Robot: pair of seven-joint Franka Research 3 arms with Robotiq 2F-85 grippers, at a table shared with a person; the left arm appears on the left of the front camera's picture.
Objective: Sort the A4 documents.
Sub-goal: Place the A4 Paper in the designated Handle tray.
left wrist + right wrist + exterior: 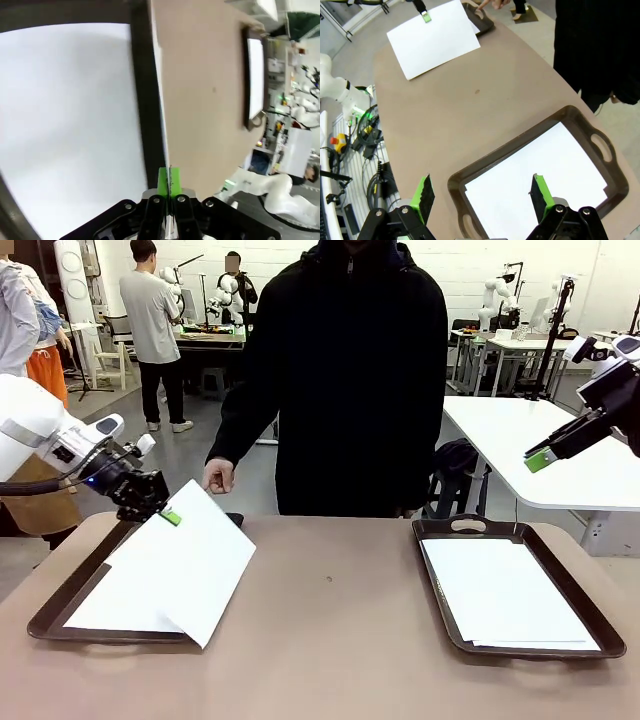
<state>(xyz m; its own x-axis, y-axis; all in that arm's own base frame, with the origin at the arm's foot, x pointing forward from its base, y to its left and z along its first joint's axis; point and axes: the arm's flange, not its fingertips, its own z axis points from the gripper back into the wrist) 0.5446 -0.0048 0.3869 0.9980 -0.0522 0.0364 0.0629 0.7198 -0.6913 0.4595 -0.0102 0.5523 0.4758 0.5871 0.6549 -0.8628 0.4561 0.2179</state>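
My left gripper (170, 515) is shut on the edge of one white A4 sheet (190, 560), holding it tilted above the left dark tray (60, 615). More white sheets (115, 605) lie flat in that tray beneath it. In the left wrist view the green pads (168, 181) pinch the sheet's thin edge (162, 125). The held sheet (434, 39) also appears at the top of the right wrist view. My right gripper (541, 459) hangs open high above the right tray (600, 625), which holds a stack of white sheets (505, 595). Its fingers (425, 192) spread over that stack (540, 175).
A person in a black coat stands at the far side of the table, one hand (218, 476) near the left tray's far end. Bare brown tabletop (335, 630) lies between the two trays. A white table (520, 435) stands behind on the right.
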